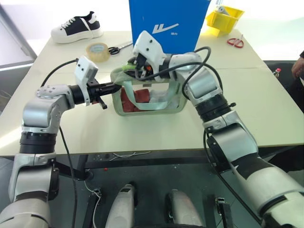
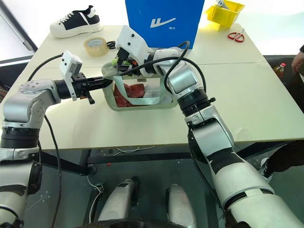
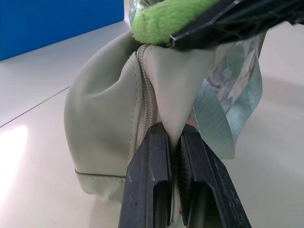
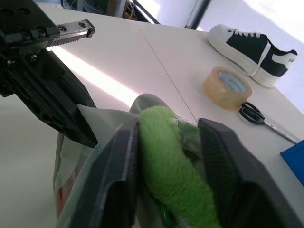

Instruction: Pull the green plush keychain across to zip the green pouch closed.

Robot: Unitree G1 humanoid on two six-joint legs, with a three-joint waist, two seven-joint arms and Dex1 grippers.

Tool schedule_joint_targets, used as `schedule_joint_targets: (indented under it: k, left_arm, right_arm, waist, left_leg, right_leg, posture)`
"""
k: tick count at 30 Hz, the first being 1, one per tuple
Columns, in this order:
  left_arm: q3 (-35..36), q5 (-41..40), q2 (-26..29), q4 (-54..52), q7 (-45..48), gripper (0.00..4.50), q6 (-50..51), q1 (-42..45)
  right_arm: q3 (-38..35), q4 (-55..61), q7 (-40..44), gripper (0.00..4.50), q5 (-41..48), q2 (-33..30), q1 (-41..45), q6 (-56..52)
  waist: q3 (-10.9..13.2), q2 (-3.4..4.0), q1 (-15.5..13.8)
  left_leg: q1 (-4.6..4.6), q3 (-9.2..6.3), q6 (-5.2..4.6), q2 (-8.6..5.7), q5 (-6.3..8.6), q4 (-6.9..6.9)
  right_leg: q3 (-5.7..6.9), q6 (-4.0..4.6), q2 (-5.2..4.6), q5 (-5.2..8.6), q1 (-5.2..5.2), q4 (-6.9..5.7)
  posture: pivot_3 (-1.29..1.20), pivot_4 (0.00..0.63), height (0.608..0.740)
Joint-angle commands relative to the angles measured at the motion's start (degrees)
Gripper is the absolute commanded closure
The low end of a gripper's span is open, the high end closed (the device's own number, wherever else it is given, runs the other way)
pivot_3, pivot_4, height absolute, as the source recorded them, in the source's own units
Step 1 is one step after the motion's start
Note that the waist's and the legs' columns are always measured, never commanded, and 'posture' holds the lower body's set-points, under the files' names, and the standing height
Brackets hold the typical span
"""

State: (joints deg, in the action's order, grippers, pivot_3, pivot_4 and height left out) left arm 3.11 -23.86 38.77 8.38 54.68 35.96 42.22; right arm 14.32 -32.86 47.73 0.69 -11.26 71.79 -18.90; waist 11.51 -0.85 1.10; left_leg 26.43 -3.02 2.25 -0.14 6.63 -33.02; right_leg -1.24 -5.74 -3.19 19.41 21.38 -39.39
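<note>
The green pouch [image 1: 168,102] lies in the middle of the table, with red contents showing through its clear window. My left gripper [image 1: 112,88] is shut on the fabric at the pouch's left end, pinched between both fingers [image 3: 152,156]. The green plush keychain [image 4: 168,156] sits at the top of that same end, above the zipper [image 3: 148,102]. My right gripper [image 1: 135,66] reaches over the pouch from the right and is closing on the keychain, one finger [image 4: 118,161] on each side. The two grippers are close together.
A big blue box [image 1: 166,21] stands right behind the pouch. A tape roll [image 1: 97,51], black scissors [image 1: 118,48] and a shoe [image 1: 77,27] lie at the back left. A yellow bin [image 1: 224,18] and red scissors [image 1: 235,42] are at the back right. A person's hand [image 1: 299,64] shows at the right edge.
</note>
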Motion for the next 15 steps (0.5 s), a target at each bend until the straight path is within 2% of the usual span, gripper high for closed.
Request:
schedule_joint_targets:
  k: [1,2,7,11,15]
  left_arm:
    - [1.56,-0.5,0.64,-2.5,-0.29,4.5,-0.81,-0.1]
    - [1.54,-0.5,0.59,-2.5,-0.39,4.5,-0.8,-0.08]
    - [1.58,-0.65,0.66,-2.05,-0.39,4.5,-0.84,0.46]
    - [1.64,-0.79,0.93,-2.07,-0.21,4.5,-0.84,0.25]
    - [1.62,-0.78,1.18,-1.61,0.2,4.5,-1.05,0.29]
  right_arm:
    - [-0.76,0.2,-0.04,4.28,-0.93,-1.39,1.83,0.95]
    - [-1.07,0.14,-0.12,4.46,-1.07,-1.89,1.78,1.1]
    - [-4.12,1.64,-3.68,4.46,-2.16,-6.85,1.79,1.64]
    - [-6.58,3.15,-8.34,4.46,-4.84,-14.46,0.24,1.96]
    - [-8.84,7.39,-12.84,4.46,-7.27,-21.86,-5.35,-0.26]
  waist:
    - [0.0,0.0,-0.03]
    - [0.0,0.0,-0.06]
    - [0.0,0.0,-0.16]
    - [0.0,0.0,-0.44]
    - [0.0,0.0,-0.24]
  left_leg:
    - [0.0,0.0,0.0,0.0,0.0,0.0]
    - [0.0,0.0,0.0,0.0,0.0,0.0]
    - [0.0,-0.01,0.0,0.0,0.0,-0.01]
    - [0.02,0.0,0.0,-0.01,0.0,-0.01]
    - [0.03,0.04,0.0,-0.02,0.01,0.01]
  right_leg:
    - [0.0,0.0,0.0,0.0,0.0,0.0]
    - [0.0,0.0,0.0,0.0,-0.01,0.0]
    - [0.0,0.0,0.0,0.0,-0.01,0.0]
    - [0.0,0.0,-0.03,0.0,-0.01,0.02]
    - [-0.01,0.0,-0.07,0.0,-0.02,0.11]
  posture:
    - [0.0,0.15,0.74]
    - [0.0,0.15,0.74]
    - [0.0,0.15,0.74]
    - [0.0,0.15,0.74]
    - [0.0,0.15,0.74]
